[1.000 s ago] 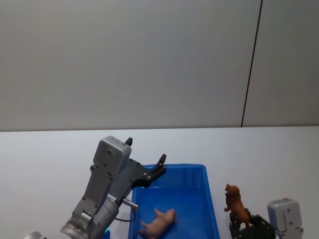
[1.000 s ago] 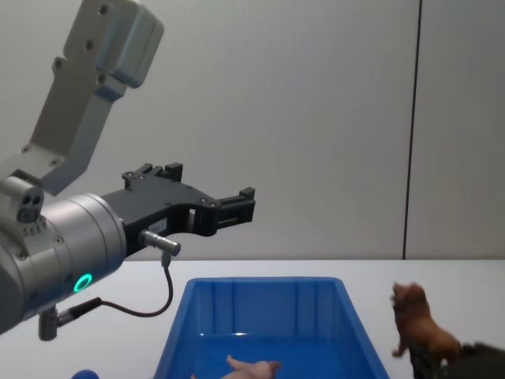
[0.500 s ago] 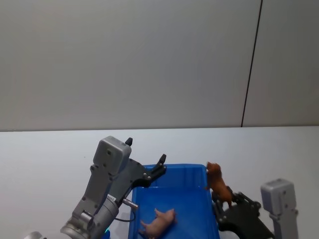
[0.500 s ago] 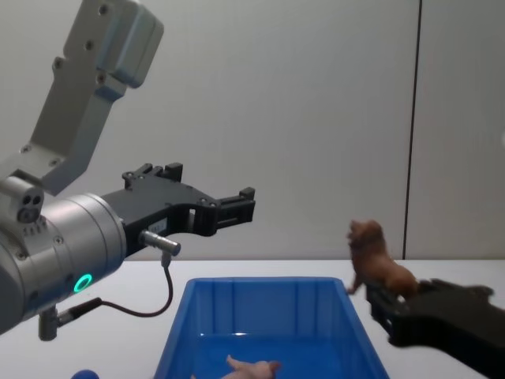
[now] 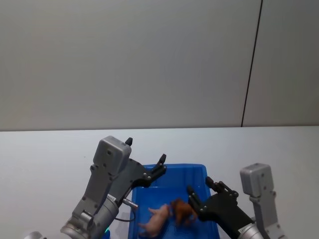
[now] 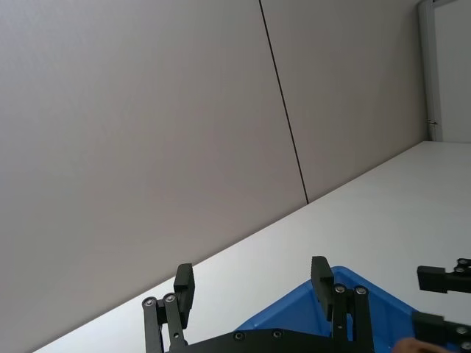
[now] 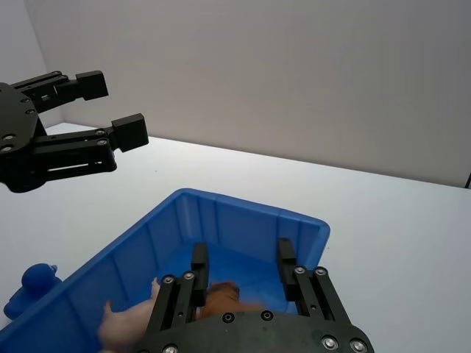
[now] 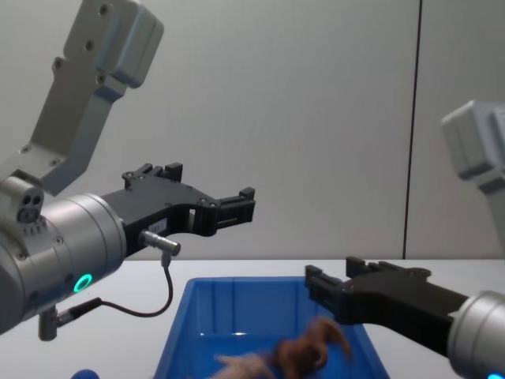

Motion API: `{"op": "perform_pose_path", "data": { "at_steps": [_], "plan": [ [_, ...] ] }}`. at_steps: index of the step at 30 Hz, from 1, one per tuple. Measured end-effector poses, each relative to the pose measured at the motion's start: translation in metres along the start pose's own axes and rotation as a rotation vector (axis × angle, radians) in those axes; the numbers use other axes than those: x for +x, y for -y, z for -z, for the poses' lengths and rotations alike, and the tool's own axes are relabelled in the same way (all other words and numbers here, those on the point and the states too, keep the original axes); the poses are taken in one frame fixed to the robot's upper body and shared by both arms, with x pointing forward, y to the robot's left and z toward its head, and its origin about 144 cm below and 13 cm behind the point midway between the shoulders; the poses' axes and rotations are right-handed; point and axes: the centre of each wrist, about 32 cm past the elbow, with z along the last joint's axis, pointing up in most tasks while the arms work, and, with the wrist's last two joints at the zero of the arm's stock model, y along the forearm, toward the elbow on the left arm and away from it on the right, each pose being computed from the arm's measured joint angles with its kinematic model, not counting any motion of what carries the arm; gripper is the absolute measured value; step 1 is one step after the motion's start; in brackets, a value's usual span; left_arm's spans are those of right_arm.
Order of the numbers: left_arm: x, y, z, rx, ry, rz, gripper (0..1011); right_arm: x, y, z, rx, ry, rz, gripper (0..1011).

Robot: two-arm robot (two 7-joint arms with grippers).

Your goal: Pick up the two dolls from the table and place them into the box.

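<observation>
**Head view.** Box point(image 5: 172, 167) stands on the counter point(image 5: 50, 149). The pink doll point(image 5: 158, 219) lies on the box floor. The brown doll point(image 5: 182, 211), blurred, is just beside it, and I cannot tell if they touch. Right tool point(image 5: 202, 191): spread wide, empty, over the box's right side, brown doll just below.

**Left wrist view.** Left tool point(image 6: 252, 273): fingers wide apart, nothing between them, box point(image 6: 353, 294) underneath.

**Right wrist view.** Right tool point(image 7: 242, 254) looks down into the box point(image 7: 250, 206). The brown doll point(image 7: 221, 294) lies beneath it, free of both fingers. The pink doll point(image 7: 129, 320) lies alongside. A blue toy point(image 7: 33, 283) sits outside the box.

**Chest view.** Left tool point(image 8: 211, 181) is held high, and right tool point(image 8: 331, 272) is above the rim. Both dolls appear to be in the box, and a straight lift out looks unobstructed.
</observation>
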Motion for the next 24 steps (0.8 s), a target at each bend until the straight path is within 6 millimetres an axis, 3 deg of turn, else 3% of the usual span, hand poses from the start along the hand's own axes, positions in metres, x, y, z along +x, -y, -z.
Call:
{"op": "perform_pose_path", "data": {
  "at_steps": [3, 13, 18, 24],
  "plan": [
    [0.0, 0.0, 0.0, 0.0, 0.0, 0.0, 1001, 0.001, -0.005, 0.0, -0.005, -0.004, -0.005, 577],
    [0.0, 0.0, 0.0, 0.0, 0.0, 0.0, 1001, 0.005, -0.013, 0.0, 0.006, -0.004, 0.026, 920],
    [0.0, 0.0, 0.0, 0.0, 0.0, 0.0, 1001, 0.008, -0.01, -0.001, 0.023, 0.004, 0.066, 1001],
    [0.0, 0.0, 0.0, 0.0, 0.0, 0.0, 1001, 0.012, 0.001, -0.001, 0.042, 0.011, 0.136, 1001]
  ]
}}
